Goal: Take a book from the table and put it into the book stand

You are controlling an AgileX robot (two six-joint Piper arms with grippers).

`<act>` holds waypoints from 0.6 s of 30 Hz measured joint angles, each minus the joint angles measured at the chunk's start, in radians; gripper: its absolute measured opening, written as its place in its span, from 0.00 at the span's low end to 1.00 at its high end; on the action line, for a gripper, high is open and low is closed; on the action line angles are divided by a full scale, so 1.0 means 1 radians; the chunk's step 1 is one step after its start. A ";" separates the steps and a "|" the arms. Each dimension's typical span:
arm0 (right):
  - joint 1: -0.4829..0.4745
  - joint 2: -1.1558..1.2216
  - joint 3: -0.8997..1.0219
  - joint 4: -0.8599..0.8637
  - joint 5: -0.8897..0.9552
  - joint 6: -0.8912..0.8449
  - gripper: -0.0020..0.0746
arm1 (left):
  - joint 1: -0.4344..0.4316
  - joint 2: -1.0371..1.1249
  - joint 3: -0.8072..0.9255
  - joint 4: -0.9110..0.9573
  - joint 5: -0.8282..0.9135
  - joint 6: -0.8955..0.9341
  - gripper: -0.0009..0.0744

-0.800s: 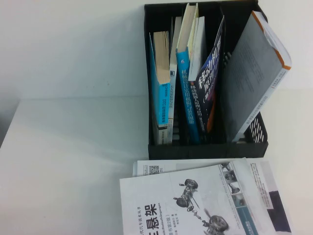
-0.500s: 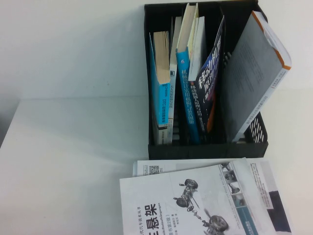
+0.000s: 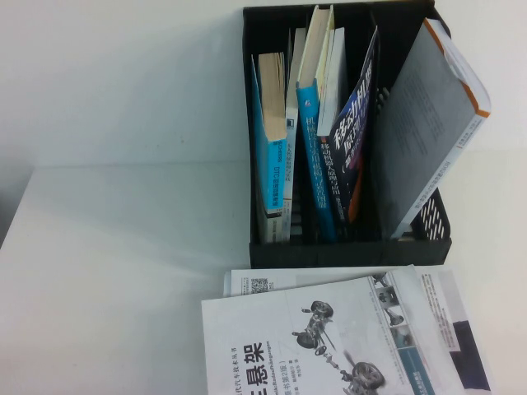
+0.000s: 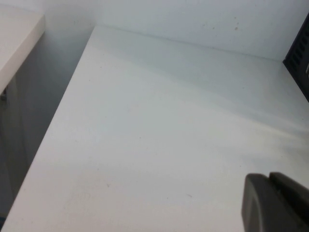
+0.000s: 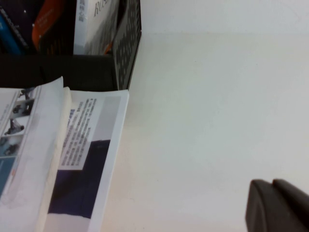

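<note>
The book, white with a grey suspension-parts picture and a big black title, lies flat on the table in front of the book stand. It rests on other flat books. Its corner also shows in the right wrist view. The black stand holds several upright books. Neither gripper shows in the high view. My left gripper is shut and empty over bare table, left of the stand. My right gripper is shut and empty over bare table, right of the stand and the books.
A grey-backed book with orange trim leans in the stand's right slot. Under the task's book lie a white book with a QR code and one with a dark blue patch. The table's left edge drops off.
</note>
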 joint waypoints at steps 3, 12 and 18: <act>0.000 0.000 0.000 0.000 0.000 0.000 0.02 | 0.000 0.000 0.000 -0.002 -0.009 0.000 0.01; 0.000 0.000 0.000 0.000 -0.016 -0.002 0.02 | 0.000 0.000 0.006 -0.030 -0.151 -0.011 0.01; 0.000 0.000 0.009 0.000 -0.148 -0.002 0.02 | 0.000 0.000 0.006 -0.030 -0.446 -0.011 0.01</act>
